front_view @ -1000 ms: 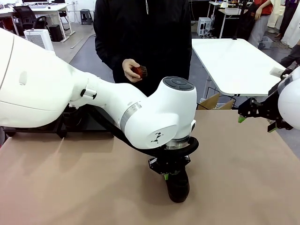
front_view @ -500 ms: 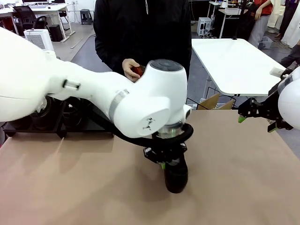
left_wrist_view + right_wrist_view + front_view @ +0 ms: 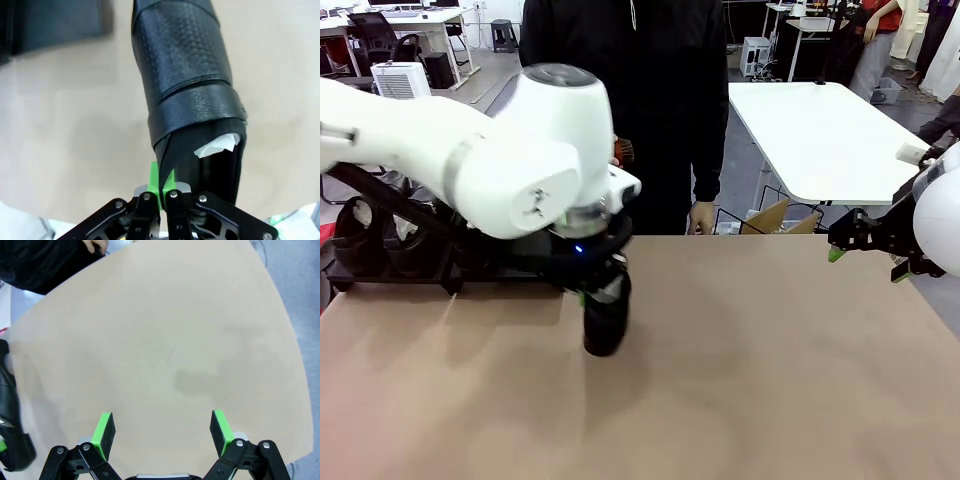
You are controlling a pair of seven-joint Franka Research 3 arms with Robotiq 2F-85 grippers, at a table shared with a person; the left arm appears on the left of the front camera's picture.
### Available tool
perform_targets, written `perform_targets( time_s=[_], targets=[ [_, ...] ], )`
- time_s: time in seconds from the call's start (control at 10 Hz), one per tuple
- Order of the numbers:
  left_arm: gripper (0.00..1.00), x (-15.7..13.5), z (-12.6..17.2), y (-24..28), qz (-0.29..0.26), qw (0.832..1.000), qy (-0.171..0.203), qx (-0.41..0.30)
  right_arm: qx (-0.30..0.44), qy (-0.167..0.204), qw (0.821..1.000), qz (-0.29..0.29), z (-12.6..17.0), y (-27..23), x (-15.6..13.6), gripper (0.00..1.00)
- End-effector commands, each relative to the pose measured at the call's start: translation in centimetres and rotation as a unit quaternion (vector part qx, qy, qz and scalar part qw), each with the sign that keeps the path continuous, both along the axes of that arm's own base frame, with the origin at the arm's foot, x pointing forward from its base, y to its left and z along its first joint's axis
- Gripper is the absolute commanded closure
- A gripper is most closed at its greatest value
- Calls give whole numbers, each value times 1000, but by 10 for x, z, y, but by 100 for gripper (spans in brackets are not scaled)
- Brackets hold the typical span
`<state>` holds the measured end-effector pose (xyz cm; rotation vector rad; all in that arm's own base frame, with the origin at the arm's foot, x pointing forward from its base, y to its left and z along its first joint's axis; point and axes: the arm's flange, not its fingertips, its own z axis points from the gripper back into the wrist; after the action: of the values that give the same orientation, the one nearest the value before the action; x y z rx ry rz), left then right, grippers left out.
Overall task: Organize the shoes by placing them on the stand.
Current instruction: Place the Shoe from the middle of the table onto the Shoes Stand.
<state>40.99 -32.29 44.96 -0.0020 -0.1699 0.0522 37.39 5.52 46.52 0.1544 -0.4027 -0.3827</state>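
The left gripper pinches the rim of a black shoe (white paper stuffing shows inside), holding it toe-down over the tan table, just in front of the black stand. At least three more shoes sit on that stand behind the arm. The right gripper hangs spread wide with nothing in it. A person stands opposite. No writing is legible.
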Motion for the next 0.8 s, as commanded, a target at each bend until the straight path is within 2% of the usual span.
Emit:
perform_targets(
  time_s=[0.0,0.4,0.5,0.7],
  targets=[
    [100,-10,-14,-21,-15,1000,12,-2,-3,-1,1000,8,0,-3,0,0],
    [100,-9,-14,-15,-15,1000,13,6,-3,-1,1000,8,0,-3,0,0],
    [100,-4,-3,-10,-33,999,-37,23,-3,-1,1000,8,0,-3,0,0],
    [100,9,13,4,-40,995,-95,15,-3,-1,1000,8,0,-3,0,0]
  ],
)
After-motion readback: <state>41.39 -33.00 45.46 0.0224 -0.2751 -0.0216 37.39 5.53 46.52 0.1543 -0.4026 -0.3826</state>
